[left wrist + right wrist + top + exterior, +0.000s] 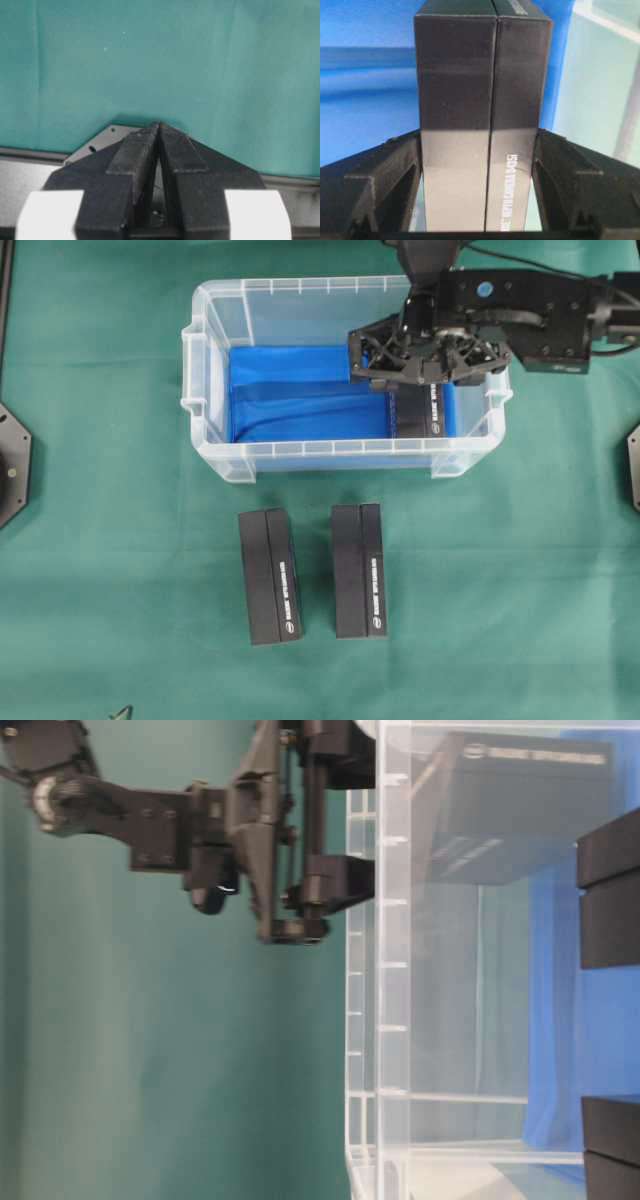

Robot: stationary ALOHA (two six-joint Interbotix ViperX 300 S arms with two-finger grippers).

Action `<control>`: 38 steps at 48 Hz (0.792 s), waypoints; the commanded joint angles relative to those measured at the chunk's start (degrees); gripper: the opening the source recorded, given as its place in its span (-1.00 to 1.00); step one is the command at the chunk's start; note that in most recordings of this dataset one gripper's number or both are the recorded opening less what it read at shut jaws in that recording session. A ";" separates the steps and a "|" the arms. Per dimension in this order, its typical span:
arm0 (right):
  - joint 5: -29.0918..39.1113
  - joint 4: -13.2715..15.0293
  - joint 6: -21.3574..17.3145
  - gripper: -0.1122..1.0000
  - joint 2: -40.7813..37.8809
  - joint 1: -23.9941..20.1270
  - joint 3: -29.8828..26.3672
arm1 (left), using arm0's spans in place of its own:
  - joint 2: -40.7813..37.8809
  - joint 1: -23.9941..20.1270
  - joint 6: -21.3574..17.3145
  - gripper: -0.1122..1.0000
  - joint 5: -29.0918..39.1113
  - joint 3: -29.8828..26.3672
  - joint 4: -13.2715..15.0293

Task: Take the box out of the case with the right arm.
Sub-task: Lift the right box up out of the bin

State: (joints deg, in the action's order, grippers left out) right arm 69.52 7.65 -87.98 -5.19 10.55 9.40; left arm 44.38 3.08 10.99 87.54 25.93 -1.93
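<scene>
The right gripper [479, 195] clamps its jaws on both sides of the black box [480, 100] inside the clear case [215, 380]. The left gripper [159, 137] is fully closed, holding nothing, over the green cloth [160, 60].

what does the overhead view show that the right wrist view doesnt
Only the overhead view shows the whole case on the green cloth, the two black boxes lying outside it in front, and the right arm reaching in from the right.

Only the right wrist view shows the grip close up: both fingers pressed against the sides of the box, and its white print.

Both show the right hand closed on that box over the case's blue floor.
</scene>
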 commanded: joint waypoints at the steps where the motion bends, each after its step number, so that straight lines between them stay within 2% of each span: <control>1: 2.37 0.18 0.18 0.37 3.34 -0.18 -3.25 | 0.09 -0.35 0.00 -0.80 -0.35 -0.53 -0.18; 20: 16.00 2.02 0.44 0.37 6.86 -0.70 -13.18 | 0.35 -0.35 0.00 -0.80 -0.35 -0.53 -0.18; 30: 20.92 2.11 2.20 0.37 6.94 -1.23 -18.37 | 0.35 -0.35 0.00 -0.80 -0.35 -0.53 -0.18; 38: 24.35 3.43 2.46 0.37 6.94 -1.23 -21.71 | 0.44 -0.35 0.00 -0.80 -0.35 -0.53 -0.18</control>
State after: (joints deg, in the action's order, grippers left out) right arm 92.37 10.11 -85.78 -0.62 9.23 -9.23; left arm 44.91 2.99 10.99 87.45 25.93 -1.93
